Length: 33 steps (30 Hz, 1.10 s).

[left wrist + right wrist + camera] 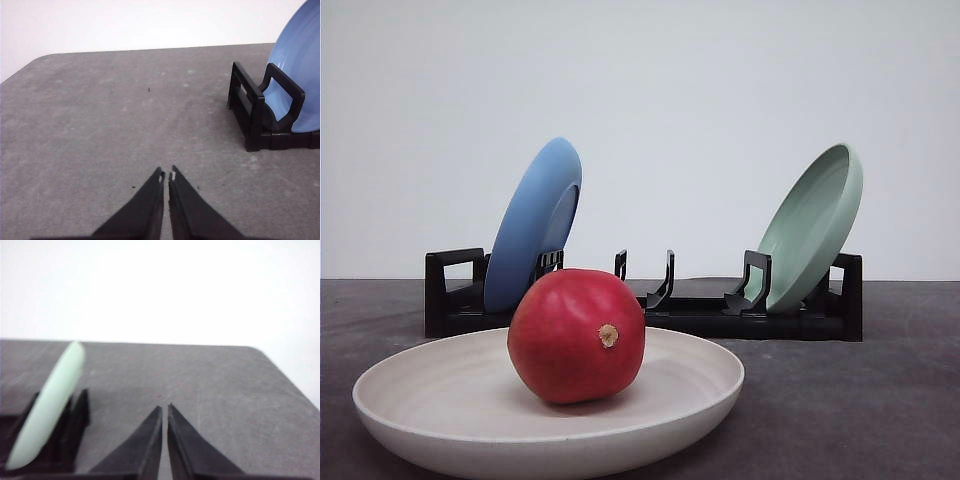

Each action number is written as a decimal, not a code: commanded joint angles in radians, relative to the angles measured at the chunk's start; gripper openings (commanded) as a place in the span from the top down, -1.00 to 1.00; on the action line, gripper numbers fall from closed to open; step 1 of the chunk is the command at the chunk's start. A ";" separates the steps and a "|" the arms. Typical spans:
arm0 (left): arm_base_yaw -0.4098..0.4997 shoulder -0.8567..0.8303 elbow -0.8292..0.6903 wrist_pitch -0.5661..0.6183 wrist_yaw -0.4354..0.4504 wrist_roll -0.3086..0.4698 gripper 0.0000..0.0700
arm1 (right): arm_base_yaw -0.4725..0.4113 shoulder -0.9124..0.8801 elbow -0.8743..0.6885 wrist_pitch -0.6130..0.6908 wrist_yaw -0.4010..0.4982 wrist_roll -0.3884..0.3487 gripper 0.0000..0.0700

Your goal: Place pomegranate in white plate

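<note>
Red and glossy, the pomegranate [576, 336] sat inside the white plate [430, 400] in the front view, resting on the plate's shallow floor a little right of centre, its small tan stub turned toward the camera. That cream plate lay flat on the dark grey table [880, 410] close to the camera. Behind it stood a black dish rack [720, 318] running across the table, with a blue plate [532, 225] propped on edge in its left end and a pale green plate [812, 228] leaning in its right end; the slots between them held nothing, and a plain white wall rose behind. From the left wrist view, the left gripper [166, 176] hung above bare grey tabletop with its two black fingers drawn together, only a thin slit between the tips and nothing held between them. The end of the black rack and part of the blue plate stood well apart from those fingers, off to one side. From the right wrist view, which was somewhat blurred, the right gripper [165, 410] likewise had its dark fingers pressed nearly together, gripping nothing, above the grey surface. The pale green plate appeared edge-on in the rack, near the fingers but not touching them, and the table's rounded corner lay beyond.
</note>
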 commanded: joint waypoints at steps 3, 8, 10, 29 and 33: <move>0.001 -0.002 -0.010 -0.003 -0.002 -0.007 1.00 | -0.027 -0.058 -0.144 0.158 -0.004 -0.013 0.96; 0.001 -0.002 -0.010 -0.003 -0.002 -0.007 1.00 | -0.065 -0.146 -0.259 0.198 -0.024 -0.013 0.96; 0.001 -0.002 -0.010 -0.003 -0.002 -0.007 1.00 | -0.086 -0.176 -0.291 0.197 -0.079 -0.013 0.96; 0.001 -0.002 -0.010 -0.003 -0.002 -0.007 1.00 | -0.142 -0.218 -0.422 0.118 -0.188 -0.013 0.96; 0.001 -0.002 -0.010 -0.003 -0.002 -0.007 1.00 | -0.139 -0.218 -0.422 0.089 -0.202 -0.007 0.96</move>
